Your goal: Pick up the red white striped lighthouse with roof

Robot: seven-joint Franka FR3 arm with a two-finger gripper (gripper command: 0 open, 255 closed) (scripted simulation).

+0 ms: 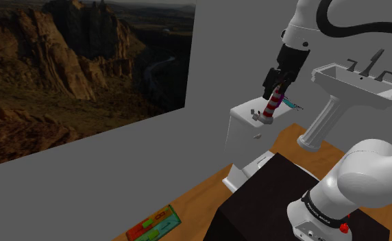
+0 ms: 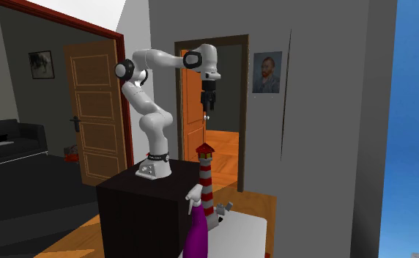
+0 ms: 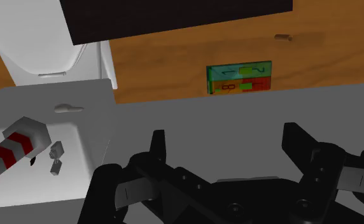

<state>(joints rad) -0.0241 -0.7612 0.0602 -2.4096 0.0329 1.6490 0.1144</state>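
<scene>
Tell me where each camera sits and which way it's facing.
Shoulder view: beside the black stand, looking down at the red-and-white lighthouse on the toilet tank; the arm and its gripper show.
Second exterior view: across the toilet tank from the robot, facing back toward stand and doorway; the whole arm shows.
Wrist view: above the gripper, looking down past open fingers at tank and wooden floor.
Shared: all three catch the lighthouse; shoulder and wrist views share the coloured board on the floor.

coloured card (image 3: 239, 77) | digits, seemingly 1, 2, 8
</scene>
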